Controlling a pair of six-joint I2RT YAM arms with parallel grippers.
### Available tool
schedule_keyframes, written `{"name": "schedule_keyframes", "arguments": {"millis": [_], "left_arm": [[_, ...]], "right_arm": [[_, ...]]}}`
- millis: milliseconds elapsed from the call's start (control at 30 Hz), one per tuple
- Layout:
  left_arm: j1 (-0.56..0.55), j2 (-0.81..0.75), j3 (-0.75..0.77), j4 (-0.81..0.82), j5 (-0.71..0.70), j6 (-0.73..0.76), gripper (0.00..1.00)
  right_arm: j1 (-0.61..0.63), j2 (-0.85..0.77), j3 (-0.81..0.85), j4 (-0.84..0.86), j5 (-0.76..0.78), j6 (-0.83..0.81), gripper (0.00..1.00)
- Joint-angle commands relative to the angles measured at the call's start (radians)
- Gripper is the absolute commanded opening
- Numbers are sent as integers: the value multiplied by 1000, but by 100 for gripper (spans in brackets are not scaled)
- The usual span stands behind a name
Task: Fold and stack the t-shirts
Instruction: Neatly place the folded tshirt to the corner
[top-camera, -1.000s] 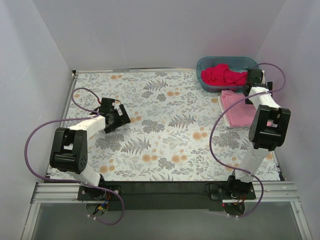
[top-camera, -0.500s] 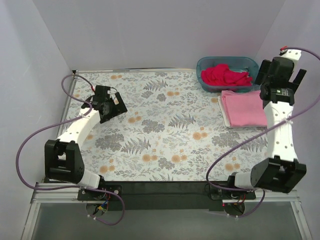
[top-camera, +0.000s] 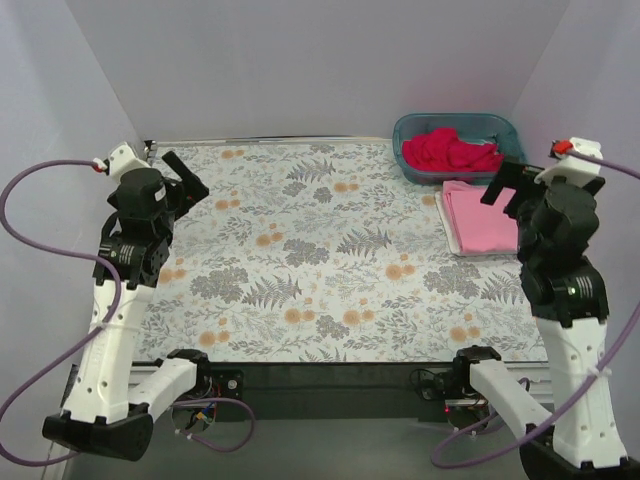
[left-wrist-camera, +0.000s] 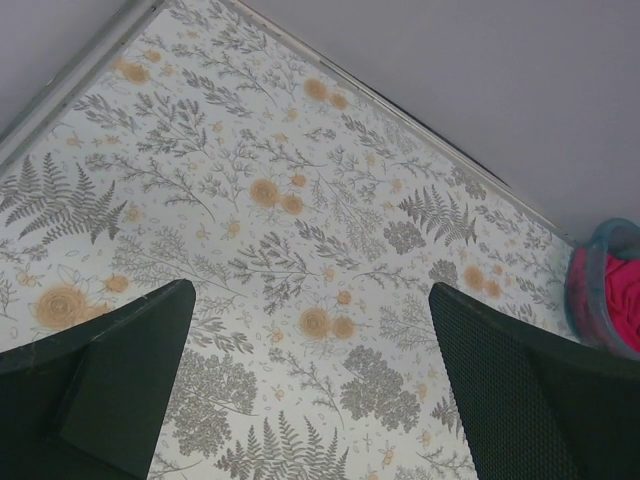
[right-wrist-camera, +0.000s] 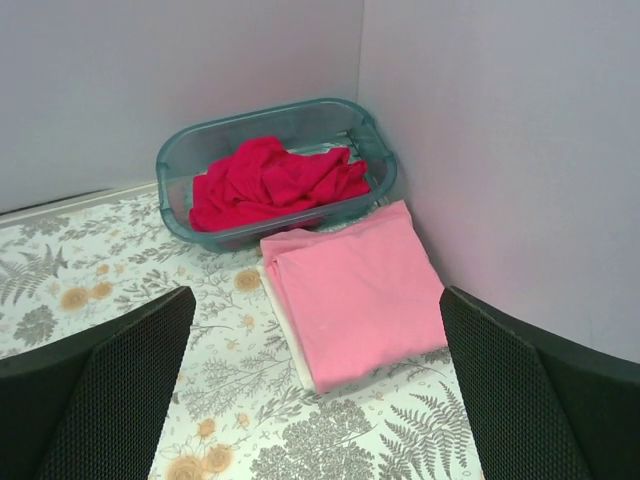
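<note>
Top view: both arms stand tall at the near corners of the table (top-camera: 150, 148), which is covered by a grey-and-orange floral cloth (top-camera: 320, 250). The left gripper (top-camera: 188, 178) is up over the far left of the cloth, jaws spread, nothing in them. The right gripper (top-camera: 508, 195) is up on the right, jaws also spread and empty. A teal basket (top-camera: 455, 120) sits in the far right corner with crumpled deep pink-red t-shirts (top-camera: 450, 150) inside. Just in front of it is a folded light pink t-shirt (top-camera: 485, 220), lying on a folded white t-shirt (top-camera: 447, 230) of which only a thin edge shows on the left and near sides.

Left wrist view: the two black fingers (left-wrist-camera: 100, 380) are wide apart at the bottom corners, with only floral cloth between them. Basket and a bit of red shirt show at the right edge, well apart from the gripper.

Right wrist view: fingers (right-wrist-camera: 90, 400) wide apart, nothing held. Basket with the red shirts in the corner by the walls. The pink-on-white stack lies flat with its far edge right against the basket's near wall.
</note>
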Motion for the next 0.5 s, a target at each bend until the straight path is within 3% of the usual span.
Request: {"name": "schedule_keyframes", "arguments": {"millis": [0,233,467], "left_arm": [[1,-72,-91,-15,-73,-9,98],[1,-216,-249,101,-39,17,98],[1,-359,-434,313,30,6,98]], "right_arm": [[9,-131,-91,9,-16,4,98],[7,-333,-243,10,5,-11,98],[9,-359,-308,17,-59,-27,98]]}}
